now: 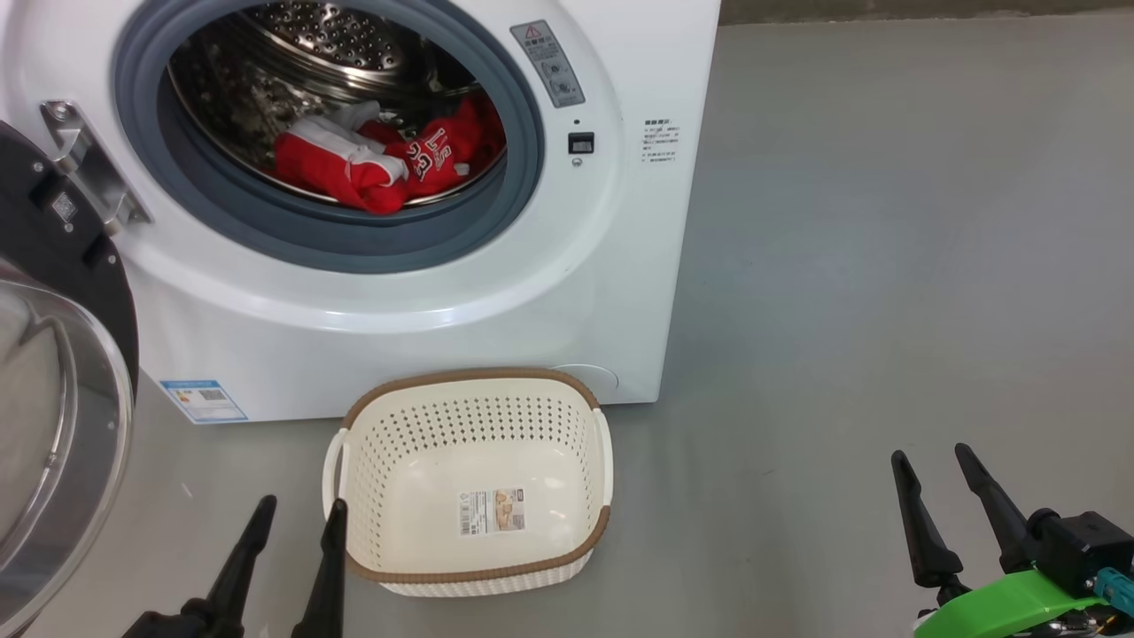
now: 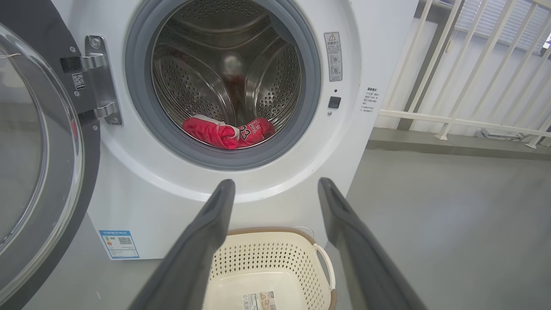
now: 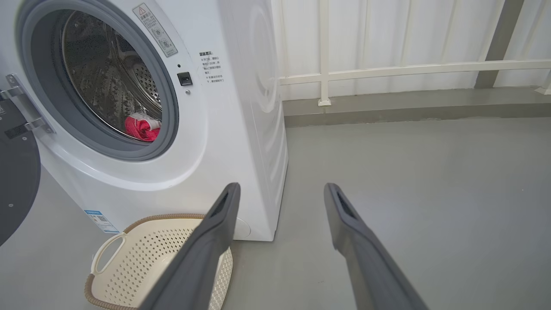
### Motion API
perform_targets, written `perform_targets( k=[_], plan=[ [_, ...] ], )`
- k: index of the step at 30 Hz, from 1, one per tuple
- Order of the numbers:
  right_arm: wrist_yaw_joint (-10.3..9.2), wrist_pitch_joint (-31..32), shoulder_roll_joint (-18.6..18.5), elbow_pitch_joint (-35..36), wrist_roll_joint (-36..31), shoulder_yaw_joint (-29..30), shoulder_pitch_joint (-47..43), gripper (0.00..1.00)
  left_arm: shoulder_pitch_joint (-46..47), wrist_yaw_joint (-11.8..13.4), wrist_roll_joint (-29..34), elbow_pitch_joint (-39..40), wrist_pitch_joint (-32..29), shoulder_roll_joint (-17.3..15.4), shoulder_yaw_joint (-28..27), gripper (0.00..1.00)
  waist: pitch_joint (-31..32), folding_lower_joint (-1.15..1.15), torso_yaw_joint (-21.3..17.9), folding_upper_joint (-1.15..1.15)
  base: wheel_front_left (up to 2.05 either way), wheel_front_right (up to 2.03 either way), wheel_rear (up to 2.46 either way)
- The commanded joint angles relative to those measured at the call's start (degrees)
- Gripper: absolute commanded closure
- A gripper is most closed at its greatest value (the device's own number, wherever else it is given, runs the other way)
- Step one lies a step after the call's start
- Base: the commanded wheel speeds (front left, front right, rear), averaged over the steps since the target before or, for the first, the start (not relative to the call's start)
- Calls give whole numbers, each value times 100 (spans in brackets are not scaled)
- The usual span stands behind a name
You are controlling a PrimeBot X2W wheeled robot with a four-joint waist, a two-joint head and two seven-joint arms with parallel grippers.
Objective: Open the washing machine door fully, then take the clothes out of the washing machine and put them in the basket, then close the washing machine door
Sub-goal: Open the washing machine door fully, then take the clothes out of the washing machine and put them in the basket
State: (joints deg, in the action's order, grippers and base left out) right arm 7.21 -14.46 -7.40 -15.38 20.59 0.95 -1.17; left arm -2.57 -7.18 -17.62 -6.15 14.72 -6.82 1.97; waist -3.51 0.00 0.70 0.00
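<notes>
The white washing machine [image 1: 549, 292] stands with its round black-ringed glass door [image 1: 53, 399] swung wide open to the left. Red clothes [image 1: 390, 159] with white lettering lie bundled low in the steel drum, also seen as clothes [image 2: 228, 131] and clothes [image 3: 142, 128]. The cream basket [image 1: 474, 483] sits empty on the floor just in front of the machine. My left gripper [image 1: 297, 514] is open at the basket's left side, well short of the drum. My right gripper [image 1: 930, 461] is open over bare floor to the right.
Grey floor [image 1: 886, 266] spreads to the right of the machine. A white railing [image 2: 465, 86] and a low kerb run behind it. The open door [image 2: 38, 150] takes up the space to the left of the opening.
</notes>
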Motion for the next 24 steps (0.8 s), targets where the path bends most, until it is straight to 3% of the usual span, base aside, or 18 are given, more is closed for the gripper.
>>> perform_targets(
  k=[1,24],
  plan=[
    [28,-54,-75,149,-58,-88,42,0,39,-31,-32,170,28,-92,-159,0,-9,0,-5,0,0,0,0],
    [28,-54,-86,166,-89,-62,27,0,56,-31,-39,236,28,-132,-191,0,-30,0,91,0,0,0,0]
  ],
)
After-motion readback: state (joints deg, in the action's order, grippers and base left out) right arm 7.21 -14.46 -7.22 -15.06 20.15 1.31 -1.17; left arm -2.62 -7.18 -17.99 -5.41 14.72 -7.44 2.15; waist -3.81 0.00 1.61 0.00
